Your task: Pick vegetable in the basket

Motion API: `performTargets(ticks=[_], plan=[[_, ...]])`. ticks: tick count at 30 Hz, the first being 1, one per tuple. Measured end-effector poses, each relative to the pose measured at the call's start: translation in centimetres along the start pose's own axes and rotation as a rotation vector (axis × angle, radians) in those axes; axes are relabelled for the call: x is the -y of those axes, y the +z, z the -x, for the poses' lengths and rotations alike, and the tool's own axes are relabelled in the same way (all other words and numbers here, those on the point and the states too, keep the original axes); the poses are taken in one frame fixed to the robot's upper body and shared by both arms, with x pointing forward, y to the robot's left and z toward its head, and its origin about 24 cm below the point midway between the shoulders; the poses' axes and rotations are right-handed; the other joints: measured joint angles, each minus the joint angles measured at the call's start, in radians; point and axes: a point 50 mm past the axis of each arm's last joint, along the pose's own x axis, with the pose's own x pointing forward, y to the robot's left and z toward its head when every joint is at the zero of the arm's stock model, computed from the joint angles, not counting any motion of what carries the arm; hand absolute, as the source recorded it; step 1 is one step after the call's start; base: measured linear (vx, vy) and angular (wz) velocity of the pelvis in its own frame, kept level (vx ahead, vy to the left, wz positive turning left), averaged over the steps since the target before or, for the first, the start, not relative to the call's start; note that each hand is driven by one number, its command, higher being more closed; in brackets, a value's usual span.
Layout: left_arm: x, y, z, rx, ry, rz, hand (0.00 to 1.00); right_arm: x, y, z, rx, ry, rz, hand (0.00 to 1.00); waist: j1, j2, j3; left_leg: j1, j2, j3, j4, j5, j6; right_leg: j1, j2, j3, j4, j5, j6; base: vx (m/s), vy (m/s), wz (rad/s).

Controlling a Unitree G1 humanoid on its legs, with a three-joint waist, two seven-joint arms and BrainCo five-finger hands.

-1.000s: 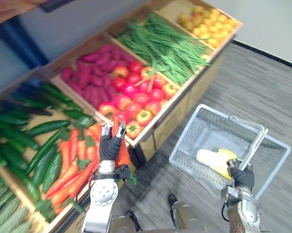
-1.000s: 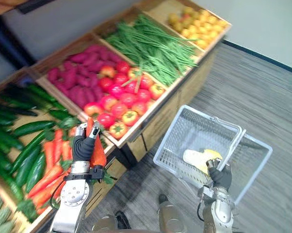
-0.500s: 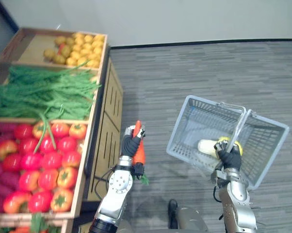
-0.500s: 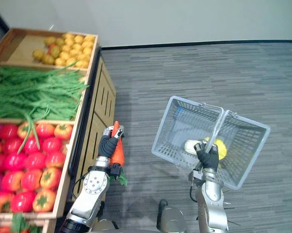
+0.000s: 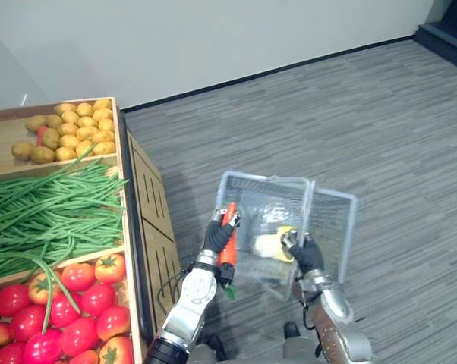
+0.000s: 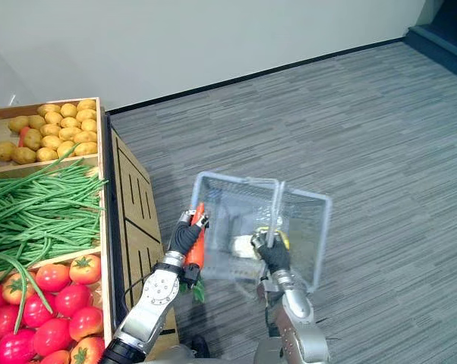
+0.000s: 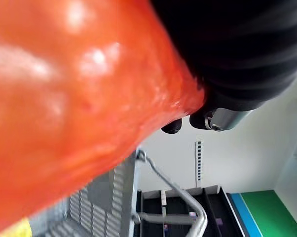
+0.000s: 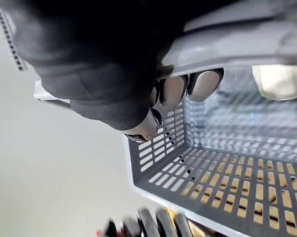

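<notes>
The basket (image 5: pixel 331 227) hangs from our right hand (image 5: pixel 308 256), right of the stand (image 5: pixel 149 220). Our left hand (image 5: pixel 215 236) holds the carrot (image 5: pixel 230 227) just beside its left wall.

The handle (image 5: pixel 310 208) crosses the basket's (image 5: pixel 336 227) open top, leaving room on either side. A yellow vegetable (image 5: pixel 270 244) occupies the bottom.

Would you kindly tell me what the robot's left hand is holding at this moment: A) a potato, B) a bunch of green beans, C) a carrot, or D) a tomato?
C: the left hand is curled round an orange carrot, close by the grey basket whose handle the right hand grips.
</notes>
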Motion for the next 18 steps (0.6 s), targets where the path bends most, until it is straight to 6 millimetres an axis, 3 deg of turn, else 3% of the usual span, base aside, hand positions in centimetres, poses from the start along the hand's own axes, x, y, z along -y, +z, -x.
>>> performTargets(ticks=[2, 3, 9, 18], plan=[[0.5, -0.2, 0.0, -0.013, -0.025, -0.008, 1.0, -0.6, -0.2, 0.0, -0.007, 0.036, -0.009, 1.0, 0.0, -0.004, -0.006, 0.009, 0.0, -0.001, -0.022, 0.01, -0.003, 0.0, 0.004, -0.001, -0.002, 0.001, -0.001, 0.01, -0.032, 0.01], [0.8, -0.6, 0.1, -0.028, -0.04, -0.019, 0.0, -1.0, -0.4, 0.0, -0.014, 0.054, -0.018, 1.0, 0.0, -0.008, -0.013, 0.011, 0.0, -0.002, -0.031, 0.014, -0.006, 0.0, 0.007, -0.001, -0.004, 0.001, -0.001, 0.0, 0.0, 0.0], [1.5, -2.8, 0.0, -0.132, -0.078, -0.072, 0.0, -1.9, -0.9, 0.1, -0.041, 0.086, -0.101, 1.0, -0.002, -0.038, -0.047, 0.02, 0.0, -0.03, -0.063, 0.034, -0.006, 0.022, 0.006, -0.025, -0.025, 0.005, -0.006, 0.01, -0.008, 0.12], [1.1, -2.8, -0.1, -0.124, -0.056, -0.147, 0.0, -2.5, -1.5, 0.3, -0.076, 0.126, -0.121, 1.0, 0.0, -0.044, -0.051, 0.04, -0.008, -0.056, -0.158, 0.096, -0.011, 0.018, 0.011, -0.051, -0.032, 0.006, -0.009, -0.02, -0.013, 0.11]])
